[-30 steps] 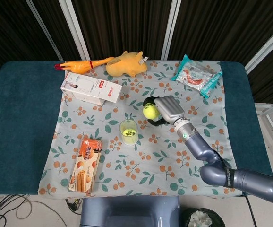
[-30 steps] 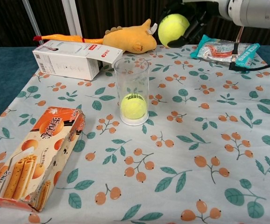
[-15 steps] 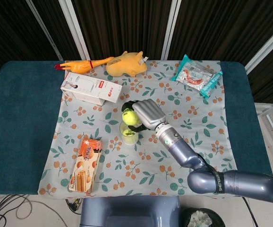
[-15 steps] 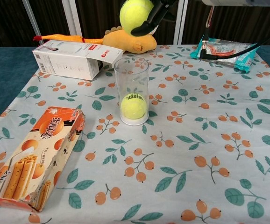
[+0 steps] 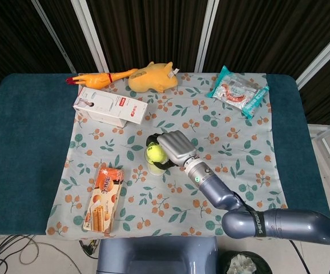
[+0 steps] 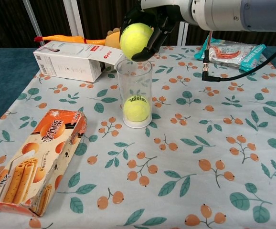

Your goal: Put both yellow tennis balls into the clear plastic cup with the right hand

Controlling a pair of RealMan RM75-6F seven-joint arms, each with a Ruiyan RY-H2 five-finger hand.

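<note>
A clear plastic cup [image 6: 134,95] stands upright on the floral cloth with one yellow tennis ball [image 6: 136,108] resting at its bottom. My right hand [image 6: 159,19] grips the second yellow tennis ball [image 6: 135,41] right above the cup's rim, the ball just over the opening. In the head view the right hand [image 5: 176,147] covers only the right edge of the cup [image 5: 155,165], and the held ball [image 5: 154,153] shows at the hand's left side. My left hand appears in neither view.
A white carton [image 6: 77,60] and a yellow rubber chicken [image 6: 133,39] lie behind the cup. A biscuit box [image 6: 33,160] sits front left. A snack packet [image 6: 234,50] lies at the back right. A black cable [image 6: 233,67] trails from my right arm.
My right hand carried the second ball leftward from the cup's right side, then lowered it to just above the cup's rim. The first ball stayed in the cup.
</note>
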